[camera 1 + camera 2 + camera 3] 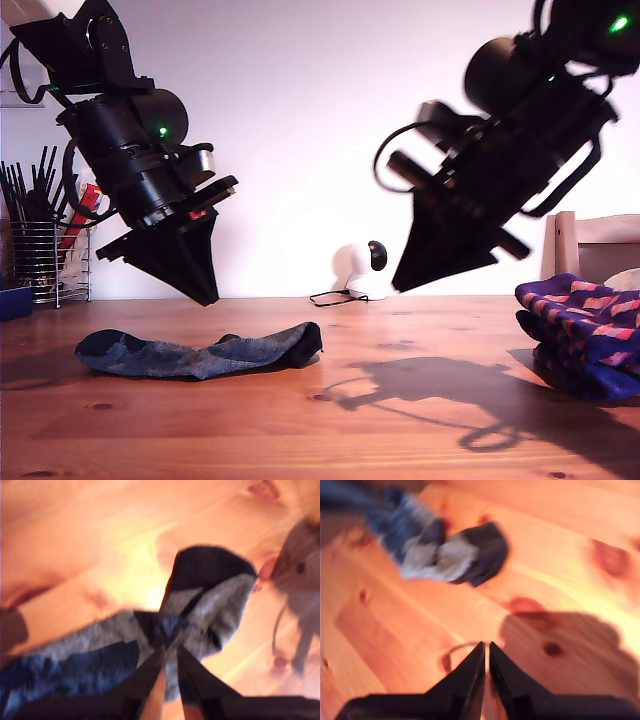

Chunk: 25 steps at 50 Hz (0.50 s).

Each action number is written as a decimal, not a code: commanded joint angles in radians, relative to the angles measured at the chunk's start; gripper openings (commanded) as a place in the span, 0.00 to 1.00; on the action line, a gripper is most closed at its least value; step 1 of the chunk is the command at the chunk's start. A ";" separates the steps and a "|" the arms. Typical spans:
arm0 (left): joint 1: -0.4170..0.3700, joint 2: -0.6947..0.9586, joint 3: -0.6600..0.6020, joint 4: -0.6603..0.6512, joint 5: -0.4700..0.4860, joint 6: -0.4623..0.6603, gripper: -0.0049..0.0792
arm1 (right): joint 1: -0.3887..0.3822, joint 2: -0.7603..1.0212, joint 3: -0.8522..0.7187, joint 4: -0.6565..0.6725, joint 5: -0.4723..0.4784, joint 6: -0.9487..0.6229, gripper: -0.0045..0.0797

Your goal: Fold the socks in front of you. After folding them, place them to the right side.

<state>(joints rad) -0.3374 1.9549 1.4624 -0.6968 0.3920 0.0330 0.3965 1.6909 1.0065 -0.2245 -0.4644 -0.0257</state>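
Observation:
A plain dark grey-blue sock (200, 355) lies stretched flat on the wooden table (330, 430), towards the exterior view's left. My first gripper (208, 297) hangs shut a short way above the sock's middle; in the first wrist view its tips (170, 650) point at the sock (210, 600), with nothing held. My second gripper (400, 285) hovers shut over bare wood towards the exterior view's right. In the second wrist view its tips (486, 647) are well apart from the sock (445, 550). Navy-purple socks with pink checks (585, 335) sit piled at the exterior view's right edge.
A wire rack of utensils (40, 250) and a blue container (15, 300) stand at the exterior view's far left. A small white device with a black cable (350, 278) sits at the table's back. A wooden chair back (595, 240) rises behind the checked pile.

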 commanded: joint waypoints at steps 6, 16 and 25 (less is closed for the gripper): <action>-0.033 0.064 0.006 0.041 0.030 0.004 0.13 | 0.008 0.003 0.021 0.023 0.003 -0.094 0.04; -0.057 0.111 0.006 0.088 0.029 0.004 0.13 | 0.008 0.003 0.021 0.030 0.003 -0.170 0.04; -0.071 0.162 0.006 0.092 0.030 0.004 0.13 | 0.011 0.003 0.021 0.027 0.002 -0.304 0.04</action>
<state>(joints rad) -0.4046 2.0766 1.4624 -0.6136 0.4183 0.0330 0.4011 1.6909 1.0088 -0.2028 -0.4614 -0.2844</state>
